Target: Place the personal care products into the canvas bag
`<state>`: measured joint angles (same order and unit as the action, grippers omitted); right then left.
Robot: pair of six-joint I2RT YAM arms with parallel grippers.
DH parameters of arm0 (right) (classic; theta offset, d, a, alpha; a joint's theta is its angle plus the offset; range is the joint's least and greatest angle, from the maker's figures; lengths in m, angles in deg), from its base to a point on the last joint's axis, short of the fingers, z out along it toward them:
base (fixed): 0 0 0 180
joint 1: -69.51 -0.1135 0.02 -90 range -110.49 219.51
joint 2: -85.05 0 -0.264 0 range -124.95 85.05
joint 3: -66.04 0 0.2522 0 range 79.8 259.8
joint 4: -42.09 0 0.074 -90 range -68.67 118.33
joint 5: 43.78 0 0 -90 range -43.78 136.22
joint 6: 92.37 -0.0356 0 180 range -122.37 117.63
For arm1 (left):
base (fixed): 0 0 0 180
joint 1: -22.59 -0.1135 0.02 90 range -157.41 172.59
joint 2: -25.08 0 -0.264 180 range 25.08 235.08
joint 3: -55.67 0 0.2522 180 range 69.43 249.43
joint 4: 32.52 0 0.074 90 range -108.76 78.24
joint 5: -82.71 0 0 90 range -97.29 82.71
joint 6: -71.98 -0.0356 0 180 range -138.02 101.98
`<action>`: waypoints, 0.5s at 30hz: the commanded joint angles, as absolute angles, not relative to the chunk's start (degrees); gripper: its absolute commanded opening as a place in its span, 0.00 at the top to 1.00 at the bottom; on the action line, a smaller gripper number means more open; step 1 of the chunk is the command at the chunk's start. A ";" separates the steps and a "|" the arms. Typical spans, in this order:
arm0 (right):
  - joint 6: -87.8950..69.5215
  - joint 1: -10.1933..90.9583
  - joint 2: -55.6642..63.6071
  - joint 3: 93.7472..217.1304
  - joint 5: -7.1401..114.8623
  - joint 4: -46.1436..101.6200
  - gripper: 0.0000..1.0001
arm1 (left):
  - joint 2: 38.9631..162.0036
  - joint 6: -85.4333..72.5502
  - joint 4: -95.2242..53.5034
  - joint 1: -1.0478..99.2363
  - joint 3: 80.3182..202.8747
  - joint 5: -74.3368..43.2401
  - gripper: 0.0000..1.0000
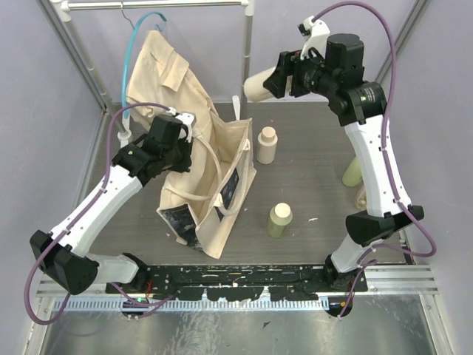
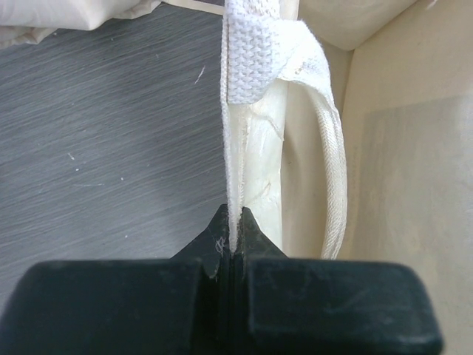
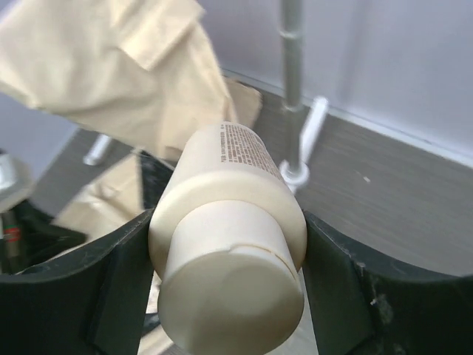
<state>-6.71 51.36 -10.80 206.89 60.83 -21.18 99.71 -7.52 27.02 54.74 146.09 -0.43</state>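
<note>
Right pincer [image 3: 229, 255] grips cream bottle [image 3: 225, 177] — aloft.

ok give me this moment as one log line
left tool: shut on canvas bag rim | right tool: holds cream bottle, raised, not yet bagged

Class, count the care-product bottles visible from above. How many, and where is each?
4. A cream bottle in the right hand; a second cream bottle standing beside the canvas bag; a yellow-green bottle nearer the bases; a half-hidden bottle behind the right arm. More may be hidden.
</note>
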 commanded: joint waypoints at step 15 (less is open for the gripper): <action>-13.69 40.31 -13.78 213.97 77.06 -15.75 0.99 | 100.80 -7.36 23.61 54.67 146.40 -0.76 1.00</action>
